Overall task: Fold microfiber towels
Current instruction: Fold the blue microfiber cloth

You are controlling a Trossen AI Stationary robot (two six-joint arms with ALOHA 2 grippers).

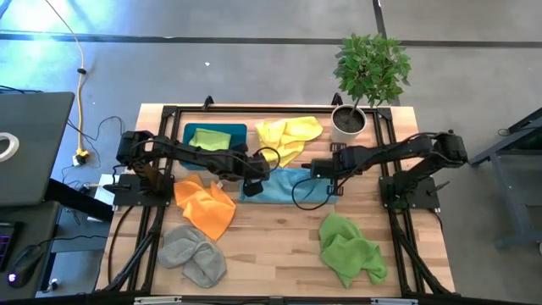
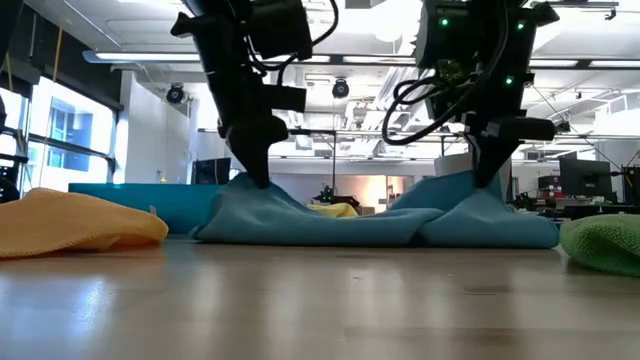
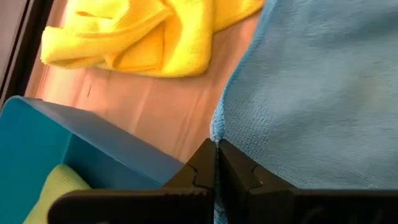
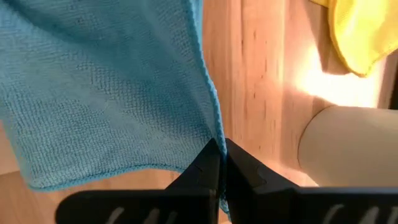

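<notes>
Bench: pale wood planks, smooth and slightly glossy, filling the low view's foreground.
Blue towel: soft, fine-looped microfiber, lying mid-bench between the two arms, its long axis running left to right.
Left gripper: closed tight on the blue towel's left corner, the hem pinched between the dark fingers.
Right gripper: closed on the blue towel's right corner, thin stitched edge caught between the fingers.
Key relation: each gripper holds the end nearest its own arm; in the low view both ends rise into small peaks while the middle sags flat on the bench, so the cloth hangs slack between them.
Likely next move: letting go of both pinched corners.
Yellow towel: crumpled, just behind the blue one, near enough to be dragged.
Tray: rigid teal rectangle at the back left, a light green towel resting in it.
Orange towel: rumpled, front left, near the blue one.
Grey towel: bunched at the front left edge.
Green towel: heaped, front right, close to the blue one.
Plant pot: smooth white cylinder, back right.
</notes>
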